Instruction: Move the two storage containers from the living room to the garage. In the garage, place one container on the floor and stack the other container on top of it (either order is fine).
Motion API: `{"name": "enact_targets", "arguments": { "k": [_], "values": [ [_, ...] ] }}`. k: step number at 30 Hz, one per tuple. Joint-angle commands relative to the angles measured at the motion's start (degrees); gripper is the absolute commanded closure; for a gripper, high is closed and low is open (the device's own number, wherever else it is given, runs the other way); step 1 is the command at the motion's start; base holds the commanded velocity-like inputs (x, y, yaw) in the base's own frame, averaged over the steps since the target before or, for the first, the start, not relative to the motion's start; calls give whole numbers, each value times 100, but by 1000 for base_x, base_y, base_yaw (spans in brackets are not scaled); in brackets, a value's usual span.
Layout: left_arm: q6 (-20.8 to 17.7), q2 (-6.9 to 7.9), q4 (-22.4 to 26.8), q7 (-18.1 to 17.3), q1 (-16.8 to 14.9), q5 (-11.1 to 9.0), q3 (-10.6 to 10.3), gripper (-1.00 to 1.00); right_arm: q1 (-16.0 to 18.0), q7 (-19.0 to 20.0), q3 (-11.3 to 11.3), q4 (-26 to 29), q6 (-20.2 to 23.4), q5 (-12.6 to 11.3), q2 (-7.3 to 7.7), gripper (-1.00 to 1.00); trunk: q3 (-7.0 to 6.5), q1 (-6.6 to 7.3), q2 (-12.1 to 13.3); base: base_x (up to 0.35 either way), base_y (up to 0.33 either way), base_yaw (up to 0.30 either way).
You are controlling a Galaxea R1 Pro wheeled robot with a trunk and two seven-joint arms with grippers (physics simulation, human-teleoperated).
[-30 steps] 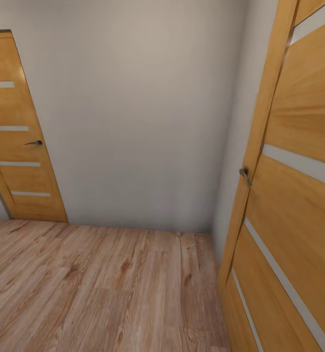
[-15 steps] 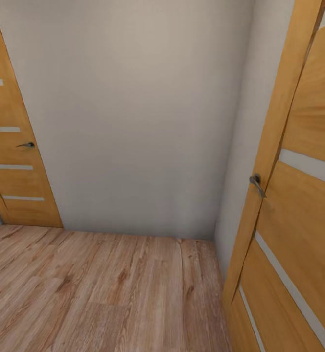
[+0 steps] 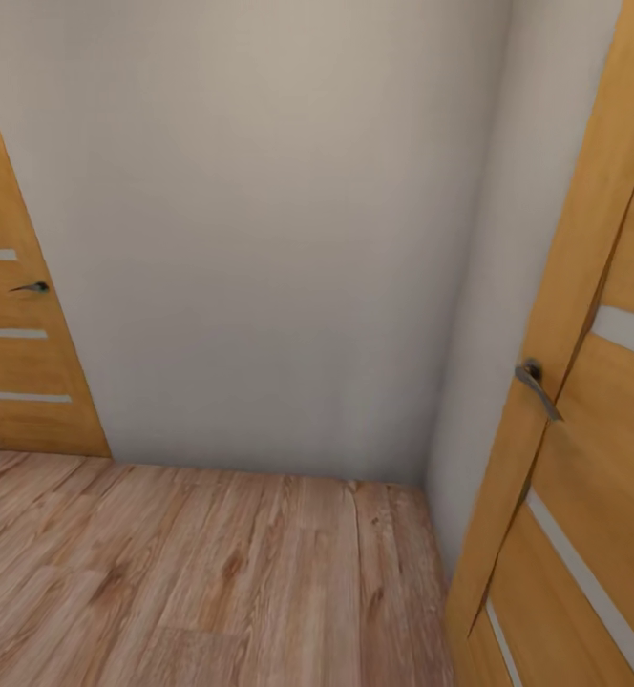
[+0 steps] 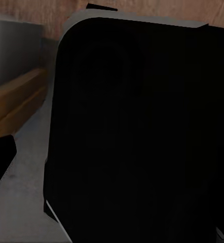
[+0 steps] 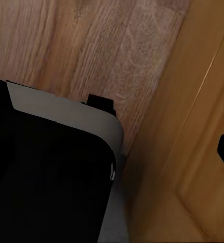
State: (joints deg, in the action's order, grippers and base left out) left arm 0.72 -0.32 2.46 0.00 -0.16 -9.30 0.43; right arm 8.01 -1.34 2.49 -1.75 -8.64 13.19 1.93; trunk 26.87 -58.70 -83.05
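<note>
From my head camera I look down into a corner of a hallway: a plain pale wall (image 3: pixel 260 239) ahead, light wood-plank flooring (image 3: pixel 193 572) below it. At the view's left stands a wooden door with frosted strips (image 3: pixel 16 324), its dark lever handle (image 3: pixel 31 286) facing inward. Close at the view's right is a second wooden door (image 3: pixel 584 429) of the same make, with a grey lever handle (image 3: pixel 537 384) on its near edge. The two storage containers are not to be seen from here, so I cannot say where they lie relative to my end effectors.

In my left wrist camera a large black body with a rounded pale-edged corner (image 4: pixel 142 131) stands very close to the lens. Beside it runs a strip of wooden trim (image 4: pixel 15 104) and a grey surface. I cannot tell whether my left end effector is open or closed.

In my right wrist camera a black block with a pale grey edge (image 5: pixel 51 167) sits close to the lens, wood-plank flooring beyond it, and a wooden door panel (image 5: pixel 188 142) just beside it. I cannot tell the state of my right end effector either.
</note>
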Motion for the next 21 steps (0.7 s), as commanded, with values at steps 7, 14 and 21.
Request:
{"name": "enact_targets", "arguments": {
  "k": [7,14,21],
  "values": [
    [8,3,1,0,-2,-41,1,-100,8,-18,23,-19,-32,18,0,-100,6,-3,-3,319,0,0],
    [8,5,1,0,-2,-40,1,-100,8,-32,23,-19,-30,18,-1,-100,6,-3,-3,319,0,5],
    [8,6,1,0,-2,-42,1,-100,8,-33,23,-19,-64,25,0,-100,6,-3,-3,319,0,211]
  ]
}}
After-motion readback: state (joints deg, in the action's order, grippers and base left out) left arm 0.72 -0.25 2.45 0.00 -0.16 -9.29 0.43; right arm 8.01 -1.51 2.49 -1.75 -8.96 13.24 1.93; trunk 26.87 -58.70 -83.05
